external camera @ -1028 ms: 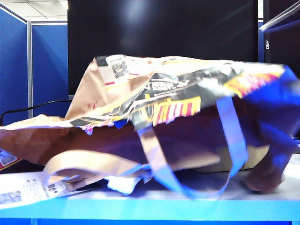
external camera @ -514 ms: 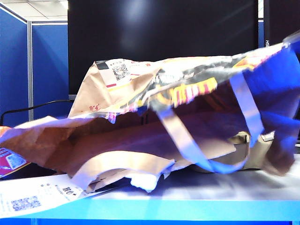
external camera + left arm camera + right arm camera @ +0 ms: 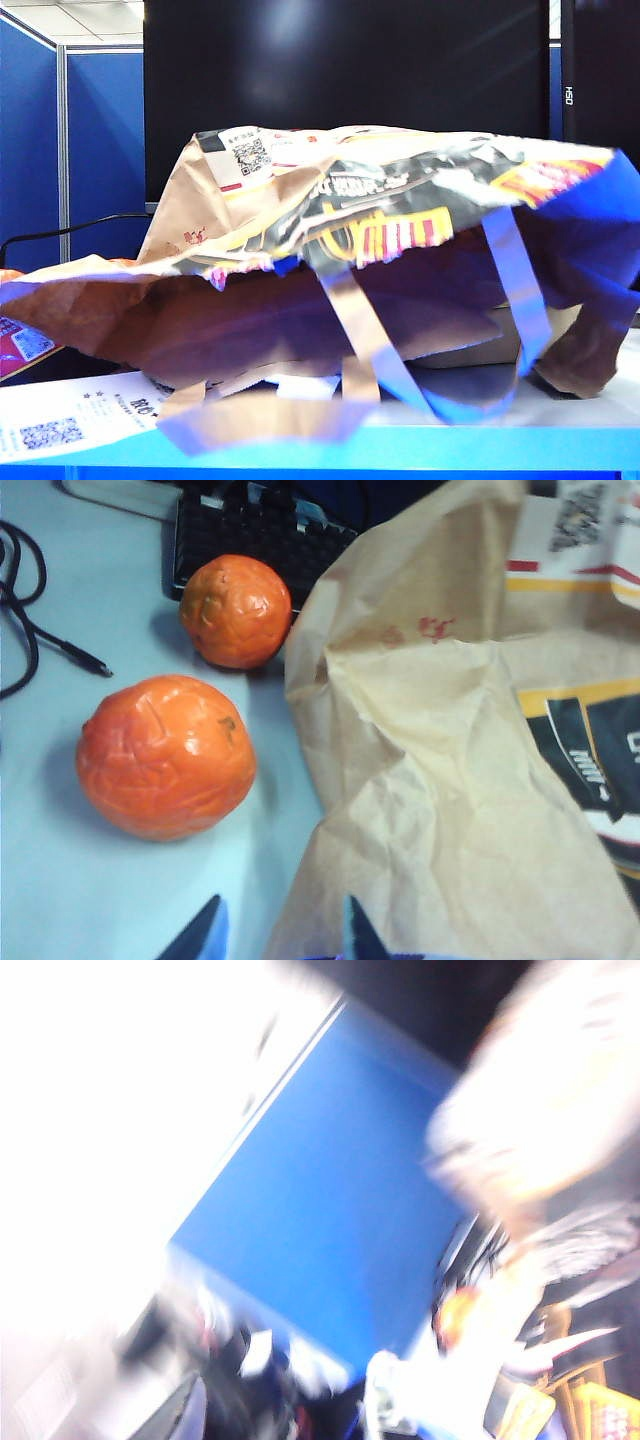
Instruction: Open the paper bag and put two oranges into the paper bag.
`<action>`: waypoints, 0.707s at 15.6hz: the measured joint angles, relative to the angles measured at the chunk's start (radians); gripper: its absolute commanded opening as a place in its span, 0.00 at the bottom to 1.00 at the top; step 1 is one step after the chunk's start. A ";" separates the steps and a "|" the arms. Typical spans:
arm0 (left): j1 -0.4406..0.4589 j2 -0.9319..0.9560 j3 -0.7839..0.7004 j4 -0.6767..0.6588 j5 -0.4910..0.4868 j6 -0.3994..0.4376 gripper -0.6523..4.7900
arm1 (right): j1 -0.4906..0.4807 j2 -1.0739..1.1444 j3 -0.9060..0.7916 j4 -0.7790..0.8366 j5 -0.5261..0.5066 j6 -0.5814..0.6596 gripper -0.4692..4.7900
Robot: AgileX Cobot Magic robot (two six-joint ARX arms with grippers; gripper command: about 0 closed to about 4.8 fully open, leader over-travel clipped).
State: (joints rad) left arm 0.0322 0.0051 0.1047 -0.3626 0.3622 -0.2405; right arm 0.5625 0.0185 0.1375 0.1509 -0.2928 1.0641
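Note:
The brown paper bag (image 3: 400, 200) lies on its side across the table, printed face up, with its strap handles (image 3: 360, 330) hanging over the front edge. In the left wrist view two oranges (image 3: 166, 757) (image 3: 236, 610) rest on the table beside the bag's crumpled side (image 3: 450, 780). My left gripper (image 3: 280, 935) hovers near them, open, one fingertip over the table and the other over the bag's paper. The right wrist view is heavily blurred. My right gripper (image 3: 285, 1410) shows only as a dark finger (image 3: 185, 1410) and smeared shapes. Neither gripper shows in the exterior view.
The bag's long white receipt (image 3: 60, 420) trails onto the table's front left. A black keyboard (image 3: 260, 540) and a black cable (image 3: 30, 610) lie behind the oranges. A low beige bag (image 3: 470, 350) sits behind the big one. Blue partitions (image 3: 90, 150) stand at the back.
The bag's right end lifted half a second ago and has dropped back down. Its handles swung and now hang lower at the front. The receipt slid slightly.

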 measured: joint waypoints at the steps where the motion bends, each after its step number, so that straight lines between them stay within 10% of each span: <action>1: 0.000 0.000 0.000 0.000 -0.001 0.013 0.41 | 0.000 0.022 0.116 -0.137 -0.036 -0.121 0.48; 5: 0.000 0.000 0.000 0.000 -0.010 0.020 0.41 | 0.000 0.293 0.531 -0.594 0.038 -0.678 0.48; 6: 0.000 0.000 0.000 0.000 -0.010 0.020 0.41 | 0.026 0.579 0.663 -0.745 0.182 -1.019 0.48; 11: 0.000 0.000 0.003 0.000 -0.010 0.019 0.41 | 0.443 0.927 0.658 -0.724 0.521 -0.842 0.65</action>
State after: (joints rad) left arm 0.0322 0.0048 0.1078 -0.3622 0.3519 -0.2211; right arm 1.0058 0.9459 0.7952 -0.5732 0.2283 0.2218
